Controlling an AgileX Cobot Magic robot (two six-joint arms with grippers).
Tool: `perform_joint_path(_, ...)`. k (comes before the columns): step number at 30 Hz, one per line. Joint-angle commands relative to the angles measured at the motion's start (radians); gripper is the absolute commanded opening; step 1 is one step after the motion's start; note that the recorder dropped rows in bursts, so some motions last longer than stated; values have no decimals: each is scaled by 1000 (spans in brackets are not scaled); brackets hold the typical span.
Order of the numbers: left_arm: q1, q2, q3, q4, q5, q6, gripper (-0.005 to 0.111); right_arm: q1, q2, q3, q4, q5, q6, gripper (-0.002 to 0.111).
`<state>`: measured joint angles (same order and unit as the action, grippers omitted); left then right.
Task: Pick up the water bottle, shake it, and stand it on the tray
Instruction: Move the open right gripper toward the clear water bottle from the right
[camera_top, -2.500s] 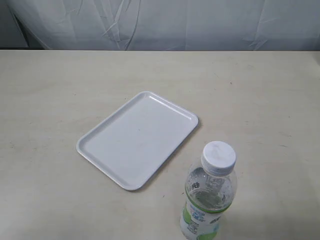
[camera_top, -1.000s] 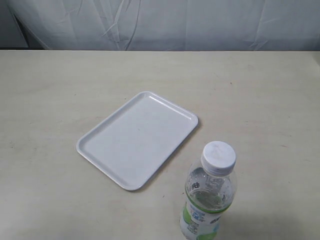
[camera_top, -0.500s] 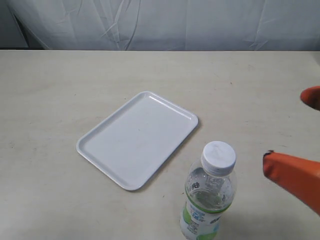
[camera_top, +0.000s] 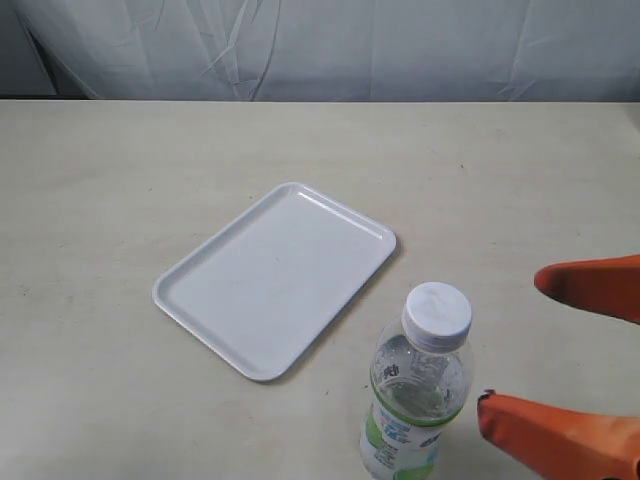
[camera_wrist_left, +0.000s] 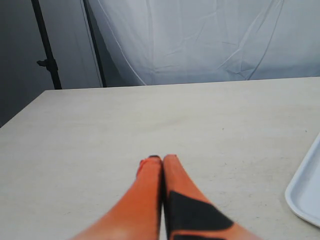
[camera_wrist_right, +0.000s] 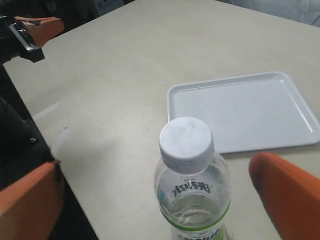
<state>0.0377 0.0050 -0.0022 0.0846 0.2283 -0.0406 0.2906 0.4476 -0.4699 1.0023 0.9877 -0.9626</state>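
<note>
1. Just beside the tray (camera_top: 270, 280), the bottle (camera_top: 418, 385) stands upright, label writing unreadable.
2. The right gripper (camera_top: 511, 343) gapes wide beside the bottle, touching nothing.
3. The left gripper (camera_wrist_left: 162, 160) sits pinched together, empty.

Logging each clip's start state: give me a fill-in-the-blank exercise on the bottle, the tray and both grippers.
1. The water bottle stands ____ on the table, beside the tray.
2. The bottle's cap is ____ in colour.
3. The right gripper, beside the bottle, has its jaws ____.
4. The left gripper has its jaws ____.
Missing words: upright; white; open; shut.
</note>
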Motion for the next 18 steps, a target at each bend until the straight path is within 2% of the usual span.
perform_joint_path(1,0,-5,2,-1,-3,-4,0,1,3,76,105,-35,-134,104)
perform_joint_path(7,0,-5,2,-1,-3,-4,0,1,19,156,177,-85,-325,104)
perform_joint_path(18,0,-5,2,-1,-3,-4,0,1,140,156,238,-95,-396,104)
